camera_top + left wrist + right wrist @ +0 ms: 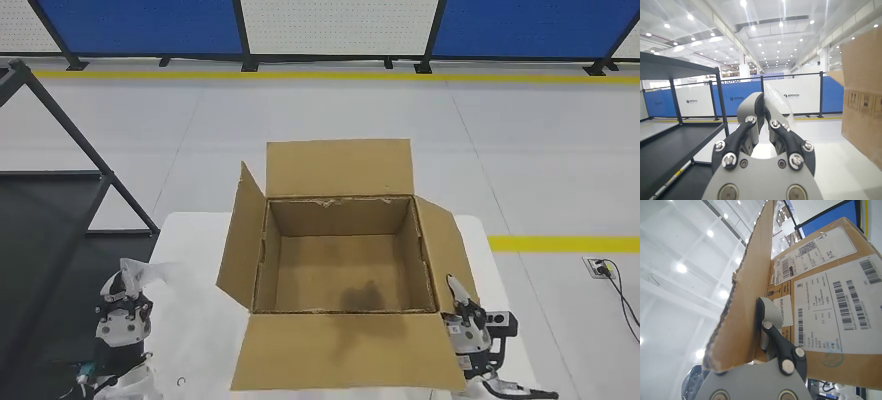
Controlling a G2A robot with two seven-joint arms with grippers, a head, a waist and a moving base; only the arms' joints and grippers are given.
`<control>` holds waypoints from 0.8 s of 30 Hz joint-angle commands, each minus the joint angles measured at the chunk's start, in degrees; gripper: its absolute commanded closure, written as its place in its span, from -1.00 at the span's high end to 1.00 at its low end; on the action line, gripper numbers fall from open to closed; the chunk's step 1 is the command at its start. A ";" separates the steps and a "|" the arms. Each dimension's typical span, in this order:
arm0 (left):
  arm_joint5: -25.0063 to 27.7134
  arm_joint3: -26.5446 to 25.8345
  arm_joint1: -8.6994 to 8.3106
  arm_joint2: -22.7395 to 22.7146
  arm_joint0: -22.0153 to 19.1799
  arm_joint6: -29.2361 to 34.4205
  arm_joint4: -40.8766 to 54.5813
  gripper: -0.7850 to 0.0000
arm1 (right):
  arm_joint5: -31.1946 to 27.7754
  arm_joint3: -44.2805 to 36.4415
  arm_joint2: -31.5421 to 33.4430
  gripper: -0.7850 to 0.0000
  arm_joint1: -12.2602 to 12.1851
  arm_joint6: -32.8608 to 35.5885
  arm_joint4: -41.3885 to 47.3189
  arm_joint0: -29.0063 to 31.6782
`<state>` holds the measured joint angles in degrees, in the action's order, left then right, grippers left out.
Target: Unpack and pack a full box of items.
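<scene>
Beside the box, right pincer pinches its flap, probably to hold it open; left pincer clamps plastic film clear.

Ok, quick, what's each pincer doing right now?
Left pincer: closed on clear plastic film.
Right pincer: closed on the box flap.
</scene>
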<state>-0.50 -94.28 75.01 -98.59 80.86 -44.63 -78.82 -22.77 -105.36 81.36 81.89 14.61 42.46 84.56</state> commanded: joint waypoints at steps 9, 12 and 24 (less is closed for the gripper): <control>-0.71 -6.17 -0.11 -3.71 4.70 -1.40 0.78 -1.00 | -2.53 7.26 -4.38 -1.00 0.84 -6.91 -8.33 -3.66; -0.63 -6.66 -0.15 -4.68 5.12 -1.57 1.14 -1.00 | -3.69 9.19 -5.44 -1.00 1.10 -8.39 -10.31 -4.36; 0.30 -6.76 -0.18 -6.04 5.37 -1.83 1.64 -1.00 | -7.08 12.87 -8.11 -1.00 1.95 -11.71 -13.28 -5.26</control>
<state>-0.29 -101.15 74.83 -104.65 86.27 -46.47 -77.14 -29.67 -92.67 73.55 83.77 3.10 29.64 79.28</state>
